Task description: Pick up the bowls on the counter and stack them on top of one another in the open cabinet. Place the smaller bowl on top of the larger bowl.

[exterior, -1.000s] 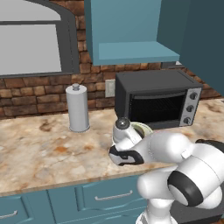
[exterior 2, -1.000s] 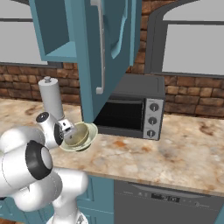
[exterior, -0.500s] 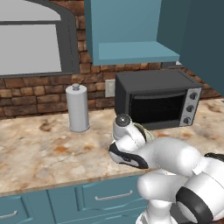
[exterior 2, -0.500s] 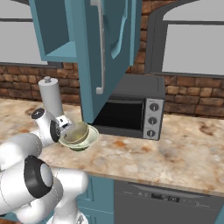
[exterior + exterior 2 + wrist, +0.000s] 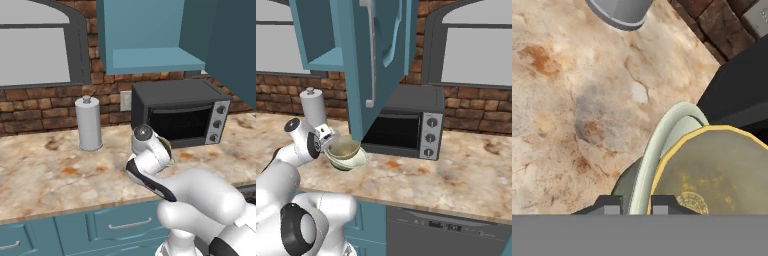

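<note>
- My claw (image 5: 636, 204) is drawn in narrow, one finger on each side of the larger bowl's (image 5: 657, 145) cream rim, pinching it.
- The smaller bowl (image 5: 712, 172) sits inside the larger one, olive-yellow with a brighter yellow edge.
- From the right base camera, the larger bowl (image 5: 348, 159) with the smaller bowl (image 5: 344, 148) nested in it is at my claw (image 5: 330, 145), tilted, above the tabletop (image 5: 456, 170); I cannot tell whether it still touches.
- It hangs just in front of the black toaster oven (image 5: 406, 127), below the open cabinet door (image 5: 373, 60).
- The grey canister (image 5: 89, 123) stands upright, well apart to my left, near the brick wall (image 5: 40, 107).
- The cabinet's (image 5: 150, 37) shelf (image 5: 157, 60) is above the oven.
</note>
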